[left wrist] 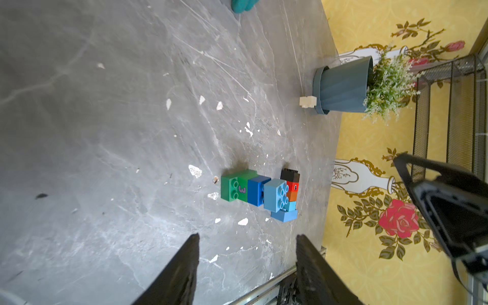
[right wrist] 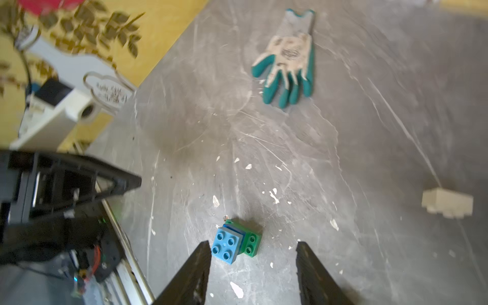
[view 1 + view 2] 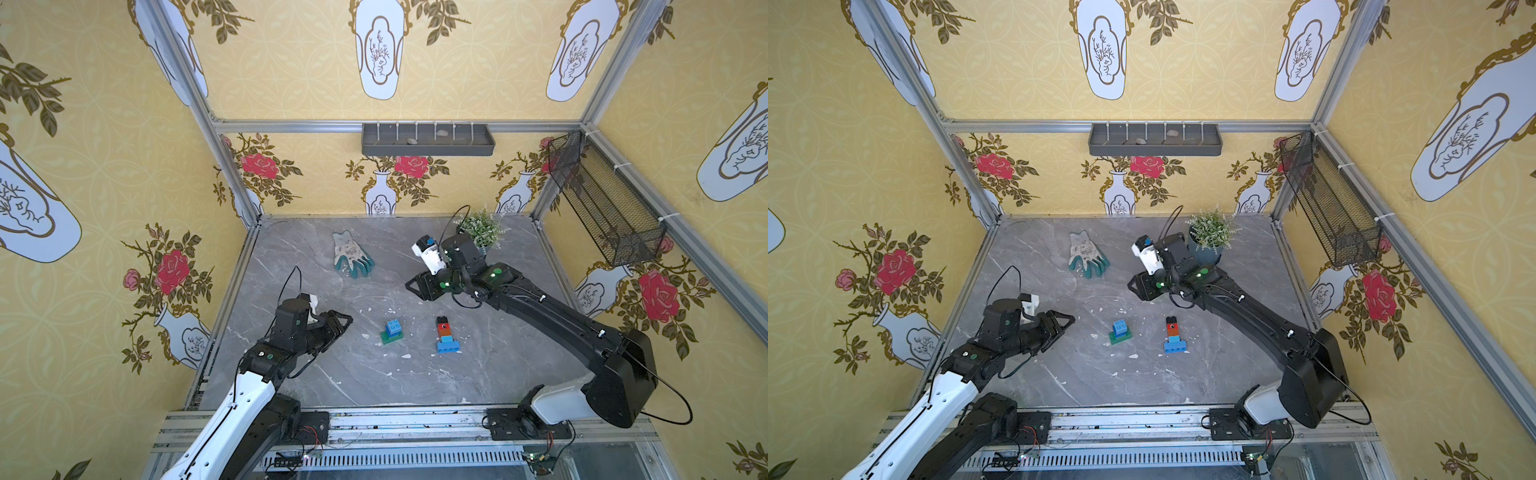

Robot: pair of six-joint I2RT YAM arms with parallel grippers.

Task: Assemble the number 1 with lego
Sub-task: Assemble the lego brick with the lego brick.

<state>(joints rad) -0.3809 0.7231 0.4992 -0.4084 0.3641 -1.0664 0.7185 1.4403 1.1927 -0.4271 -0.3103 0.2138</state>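
Observation:
Two lego builds rest on the grey table in both top views. One is a green long brick with a blue and a light blue square stacked on it. The other lies flat: black, red, orange-brown, light blue, then a blue long brick. A white brick lies loose beside the plant pot. My left gripper is open and empty, left of the green stack. My right gripper hangs open and empty above the table, behind both builds.
A teal and white work glove lies at the back of the table. A potted plant stands at the back right, behind the right arm. White flecks are scattered over the table. A mesh basket hangs on the right wall.

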